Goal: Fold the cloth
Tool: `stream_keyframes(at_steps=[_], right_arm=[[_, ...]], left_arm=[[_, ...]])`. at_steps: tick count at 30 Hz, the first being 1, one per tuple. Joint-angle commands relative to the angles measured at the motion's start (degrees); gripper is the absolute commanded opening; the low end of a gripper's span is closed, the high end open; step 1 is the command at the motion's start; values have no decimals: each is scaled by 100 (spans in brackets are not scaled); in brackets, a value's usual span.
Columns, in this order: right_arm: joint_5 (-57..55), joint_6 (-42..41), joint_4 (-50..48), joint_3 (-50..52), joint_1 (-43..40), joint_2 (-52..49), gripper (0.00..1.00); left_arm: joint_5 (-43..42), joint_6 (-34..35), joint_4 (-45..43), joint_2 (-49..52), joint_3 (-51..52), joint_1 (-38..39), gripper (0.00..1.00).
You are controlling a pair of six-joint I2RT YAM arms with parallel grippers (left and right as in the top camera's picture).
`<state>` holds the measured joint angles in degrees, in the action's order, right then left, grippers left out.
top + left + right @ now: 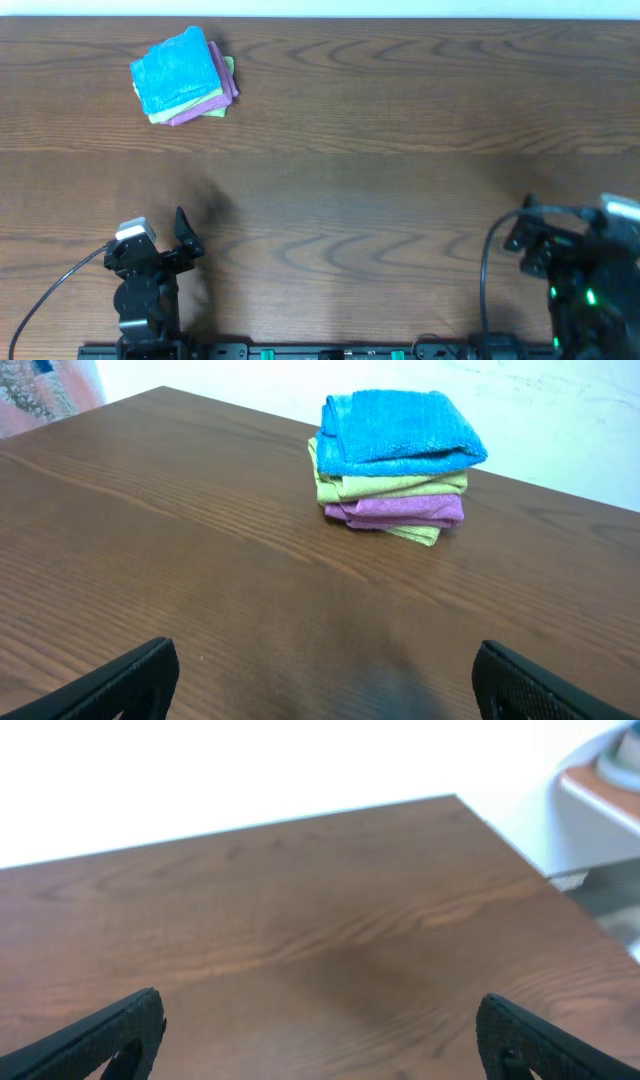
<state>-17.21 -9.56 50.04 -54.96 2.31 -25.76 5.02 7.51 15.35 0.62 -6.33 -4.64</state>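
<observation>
The bright blue cloth (177, 68) lies folded on top of a small stack at the far left of the table; it also shows in the left wrist view (400, 428). My left gripper (178, 243) is open and empty near the front edge, well short of the stack; its fingers show in the left wrist view (320, 680). My right gripper (522, 232) is open and empty at the front right, over bare wood in the right wrist view (320, 1035).
Under the blue cloth lie a lime-green cloth (390, 488) and a pink-purple cloth (405, 512), both folded. The brown wooden table (400, 150) ends at a white wall at the back. Its right corner shows in the right wrist view (460, 800).
</observation>
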Motion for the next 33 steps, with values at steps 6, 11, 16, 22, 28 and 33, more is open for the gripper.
stream_keyframes(at_steps=[6, 11, 16, 22, 28, 33], right_arm=[[286, 236, -238, 960, -90, 1078, 99], [719, 234, -763, 1926, -90, 1554, 99], [935, 118, -1110, 2734, -83, 1764, 99], [938, -28, -1475, 3495, -72, 1945, 99], [933, -26, -2000, 4175, -72, 2153, 99], [931, -26, -2074, 4487, -72, 2186, 99]], left_arm=[[96, 0, 20, -37, 155, 15, 95], [96, 2, 20, -37, 155, 15, 95], [96, 0, 20, -37, 155, 15, 95], [96, 0, 20, -37, 155, 15, 95], [96, 2, 20, -37, 155, 15, 95], [96, 2, 20, -37, 155, 15, 95]])
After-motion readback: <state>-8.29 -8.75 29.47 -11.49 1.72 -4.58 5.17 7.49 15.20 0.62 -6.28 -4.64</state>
